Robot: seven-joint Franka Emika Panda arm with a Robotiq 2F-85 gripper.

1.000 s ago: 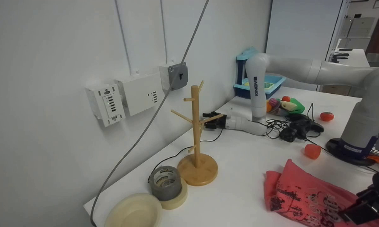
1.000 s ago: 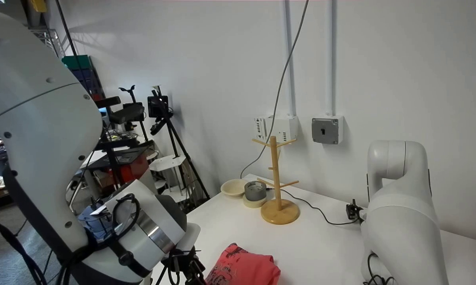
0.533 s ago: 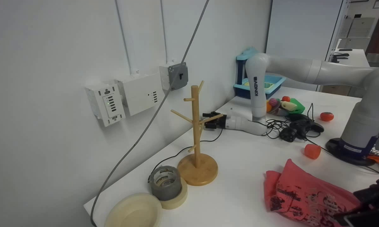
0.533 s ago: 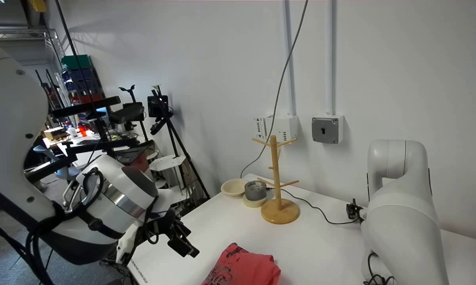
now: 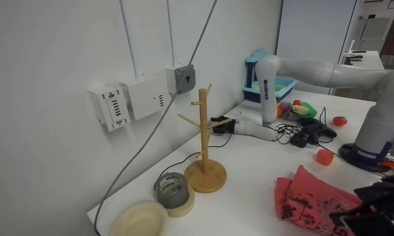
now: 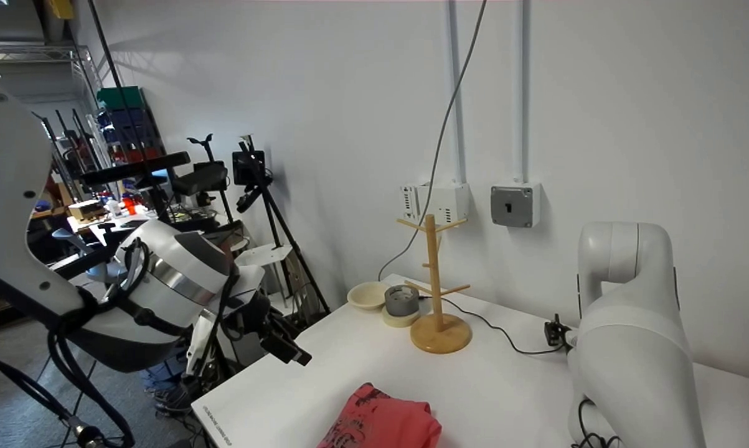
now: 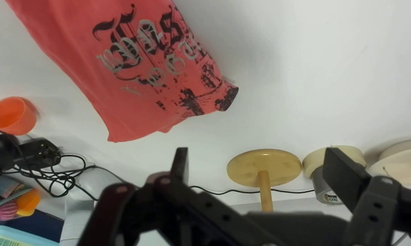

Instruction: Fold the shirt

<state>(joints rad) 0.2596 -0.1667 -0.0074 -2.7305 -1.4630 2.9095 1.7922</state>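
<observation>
One arm [image 5: 328, 73] reads KINOVA; shirt [image 7: 123, 78] gothic-lettered.

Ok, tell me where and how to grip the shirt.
Pinch the shirt by its plain pointed corner, I'd say: it juts out as a narrow tip, likely easier to straddle than the broad printed middle. Come from above with the open pincer, since the shirt lies on the table.
</observation>
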